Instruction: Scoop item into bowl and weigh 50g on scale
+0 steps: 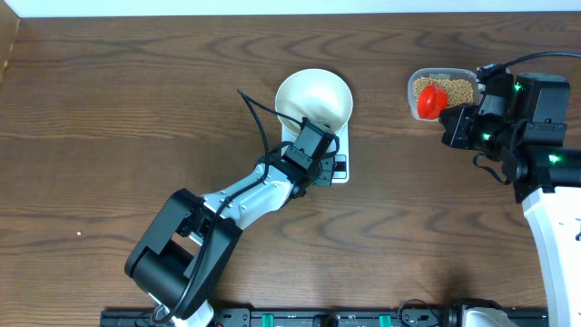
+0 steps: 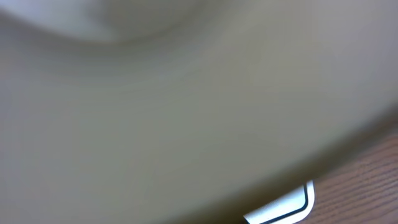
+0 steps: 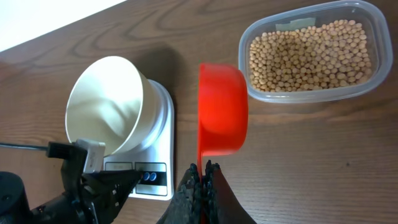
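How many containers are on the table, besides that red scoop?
2. The white bowl sits on the scale; the clear tub of beans stands off to its right. None seems hidden.

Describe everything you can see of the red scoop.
The red scoop looks like glossy plastic: a round cup on a thin straight handle. The right gripper is shut on the handle's end. The cup overlaps one end of the clear tub of beans; whether it touches is unclear. Its smooth outside faces the wrist camera, so the inside is hidden.
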`<state>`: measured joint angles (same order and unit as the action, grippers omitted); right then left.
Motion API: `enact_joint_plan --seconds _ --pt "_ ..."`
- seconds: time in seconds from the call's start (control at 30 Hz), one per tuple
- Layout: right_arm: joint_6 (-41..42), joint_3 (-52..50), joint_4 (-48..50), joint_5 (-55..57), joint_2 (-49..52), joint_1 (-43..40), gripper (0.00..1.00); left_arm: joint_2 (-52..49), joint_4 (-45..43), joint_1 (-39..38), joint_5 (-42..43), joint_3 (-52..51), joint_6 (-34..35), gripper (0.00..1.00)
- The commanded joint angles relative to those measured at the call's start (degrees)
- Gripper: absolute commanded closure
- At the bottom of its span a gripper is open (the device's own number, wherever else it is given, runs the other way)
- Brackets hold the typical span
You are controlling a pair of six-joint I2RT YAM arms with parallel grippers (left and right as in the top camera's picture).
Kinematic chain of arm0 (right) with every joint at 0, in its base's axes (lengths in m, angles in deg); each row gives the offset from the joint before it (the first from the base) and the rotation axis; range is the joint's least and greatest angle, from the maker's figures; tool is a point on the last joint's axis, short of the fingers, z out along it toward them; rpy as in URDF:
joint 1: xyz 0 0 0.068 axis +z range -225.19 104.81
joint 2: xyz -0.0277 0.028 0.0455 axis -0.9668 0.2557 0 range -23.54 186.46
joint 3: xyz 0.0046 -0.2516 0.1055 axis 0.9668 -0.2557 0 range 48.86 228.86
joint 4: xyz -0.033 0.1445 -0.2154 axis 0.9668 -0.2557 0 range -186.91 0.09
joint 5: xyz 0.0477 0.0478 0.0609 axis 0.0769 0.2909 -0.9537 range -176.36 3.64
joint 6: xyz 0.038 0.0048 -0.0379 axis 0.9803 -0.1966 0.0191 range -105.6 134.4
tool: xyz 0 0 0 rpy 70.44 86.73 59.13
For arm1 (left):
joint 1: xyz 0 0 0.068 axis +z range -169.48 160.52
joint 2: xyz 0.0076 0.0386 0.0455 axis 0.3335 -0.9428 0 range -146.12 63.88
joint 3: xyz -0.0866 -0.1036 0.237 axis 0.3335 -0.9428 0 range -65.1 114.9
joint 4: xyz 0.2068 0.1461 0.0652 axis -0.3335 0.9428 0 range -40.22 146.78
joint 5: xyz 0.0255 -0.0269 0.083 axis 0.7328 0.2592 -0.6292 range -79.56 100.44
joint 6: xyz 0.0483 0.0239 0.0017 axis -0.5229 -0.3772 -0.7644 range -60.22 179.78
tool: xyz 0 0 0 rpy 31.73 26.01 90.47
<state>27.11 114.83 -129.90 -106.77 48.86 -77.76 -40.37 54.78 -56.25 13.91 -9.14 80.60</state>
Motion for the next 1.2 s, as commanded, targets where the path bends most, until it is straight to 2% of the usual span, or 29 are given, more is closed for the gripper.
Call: enact_joint_plan --seconds 0.0,0.67,1.17 --pt "-1.0 1.4 0.0 1.4 -0.1 -0.5 0.99 -1.5 0.9 0.0 -0.7 -0.6 0.3 0.93" --pt "-1.0 1.4 0.0 1.5 -0.1 -0.5 0.99 -1.6 0.1 0.0 1.6 -0.6 -0.6 0.93" --pt "-1.0 1.4 -0.2 1.4 -0.1 -0.5 0.99 -7.0 2.0 0.1 0.4 -0.6 -0.5 0.92"
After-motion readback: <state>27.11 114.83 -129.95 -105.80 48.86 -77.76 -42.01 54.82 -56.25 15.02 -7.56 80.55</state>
